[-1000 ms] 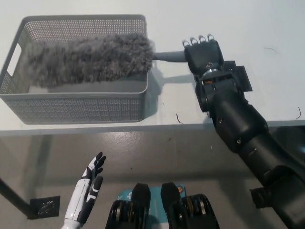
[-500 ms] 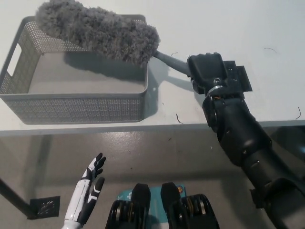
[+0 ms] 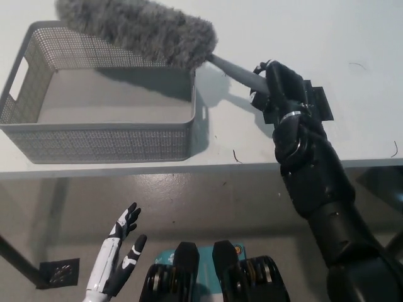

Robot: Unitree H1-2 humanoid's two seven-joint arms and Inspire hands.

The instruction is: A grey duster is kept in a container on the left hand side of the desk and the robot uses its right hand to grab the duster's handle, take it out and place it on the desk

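- Half done: right hand [image 3: 277, 85] clamped on duster handle [image 3: 232, 69], head [image 3: 138, 30] above mesh basket [image 3: 101, 137] rim.
- Swing it clear, lower flat onto desk [image 3: 352, 38].
- Left hand [image 3: 119, 264] idles low, fingers spread.

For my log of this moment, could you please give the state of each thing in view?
duster: held by its handle, raised over the container's far rim.
container: upright on the desk, empty.
right hand: shut on the duster's handle.
left hand: open, idle below the desk edge.
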